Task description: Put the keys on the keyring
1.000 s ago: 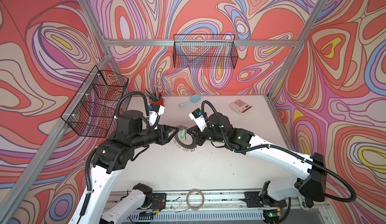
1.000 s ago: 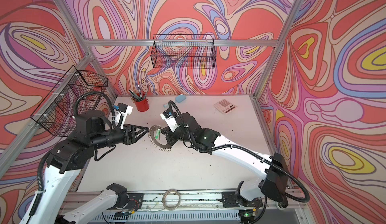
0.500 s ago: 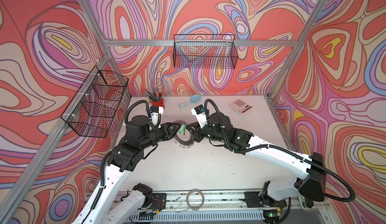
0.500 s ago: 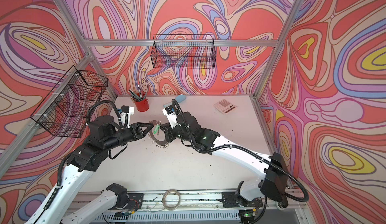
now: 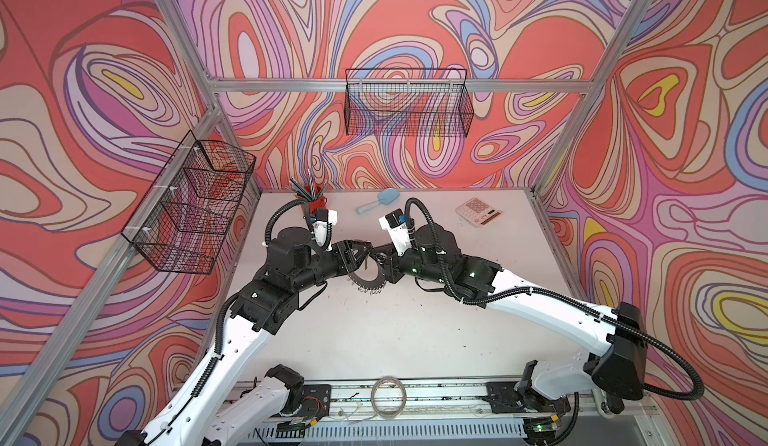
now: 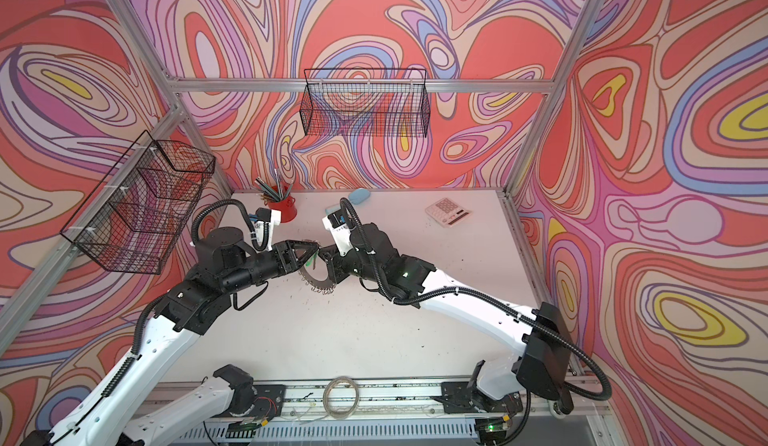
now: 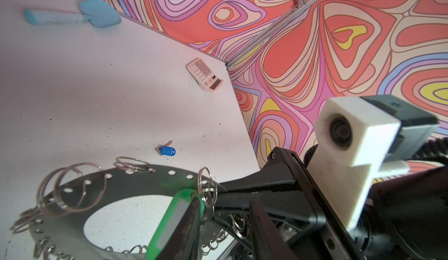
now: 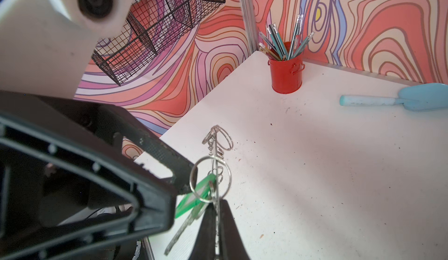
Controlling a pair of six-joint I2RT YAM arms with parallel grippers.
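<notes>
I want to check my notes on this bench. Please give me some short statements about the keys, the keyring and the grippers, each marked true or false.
1. The small metal key with the blue oblong plastic tag lies on the white table. True.
2. The right gripper is open and empty. False: it is shut on the flat grey metal keyring disc.
3. The key with the green plastic tag lies beside the blue one. False: the left gripper holds it up at the disc's rim.
4. The red metal cup of pens stands upright. True.

White table (image 5: pixel 395 331); on it: red pen cup (image 6: pixel 283 211), blue scoop (image 5: pixel 376 203), calc (image 5: pixel 478 212), blue-tag key (image 7: pixel 166 150).
</notes>
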